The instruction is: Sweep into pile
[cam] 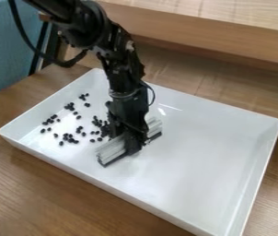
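A wooden table (43,198) bears the white tray (197,170) where the gripper (133,148) pinches a brush (111,150) at centre, the gathering step, we judge, next needing low strokes at black beans (70,138) strewn toward ten o'clock.

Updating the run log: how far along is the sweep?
Looks done: gripper has the brush down in the white tray, and some black pieces are bunched near it. In hand: the gathering, seemingly partway. Left: loose pieces scattered farther toward the tray's picture-left end; no single pile yet.
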Available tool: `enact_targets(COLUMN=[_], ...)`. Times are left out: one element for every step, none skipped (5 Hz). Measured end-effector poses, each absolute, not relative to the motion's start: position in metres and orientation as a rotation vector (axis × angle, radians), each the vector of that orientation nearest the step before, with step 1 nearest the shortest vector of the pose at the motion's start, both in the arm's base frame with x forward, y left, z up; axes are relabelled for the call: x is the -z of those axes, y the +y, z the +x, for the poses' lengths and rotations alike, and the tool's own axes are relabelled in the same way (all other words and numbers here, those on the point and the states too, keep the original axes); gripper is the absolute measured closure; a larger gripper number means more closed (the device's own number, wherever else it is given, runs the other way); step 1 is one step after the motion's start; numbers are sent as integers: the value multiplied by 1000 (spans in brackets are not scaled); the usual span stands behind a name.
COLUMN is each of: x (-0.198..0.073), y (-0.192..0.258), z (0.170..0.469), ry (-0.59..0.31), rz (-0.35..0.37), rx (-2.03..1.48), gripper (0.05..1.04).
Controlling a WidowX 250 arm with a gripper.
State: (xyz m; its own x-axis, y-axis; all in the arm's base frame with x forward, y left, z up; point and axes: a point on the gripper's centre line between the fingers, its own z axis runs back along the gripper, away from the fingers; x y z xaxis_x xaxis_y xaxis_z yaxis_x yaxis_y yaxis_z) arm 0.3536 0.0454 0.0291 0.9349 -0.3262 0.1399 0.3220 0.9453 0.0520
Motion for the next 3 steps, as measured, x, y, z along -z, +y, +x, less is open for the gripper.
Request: enact_targets(x=[-29,-29,-29], y=[58,73,81], z=[358,362,365], ry=[-146,-138,-136], rz=[54,75,80], rx=[327,316,301], gripper=[678,678,678])
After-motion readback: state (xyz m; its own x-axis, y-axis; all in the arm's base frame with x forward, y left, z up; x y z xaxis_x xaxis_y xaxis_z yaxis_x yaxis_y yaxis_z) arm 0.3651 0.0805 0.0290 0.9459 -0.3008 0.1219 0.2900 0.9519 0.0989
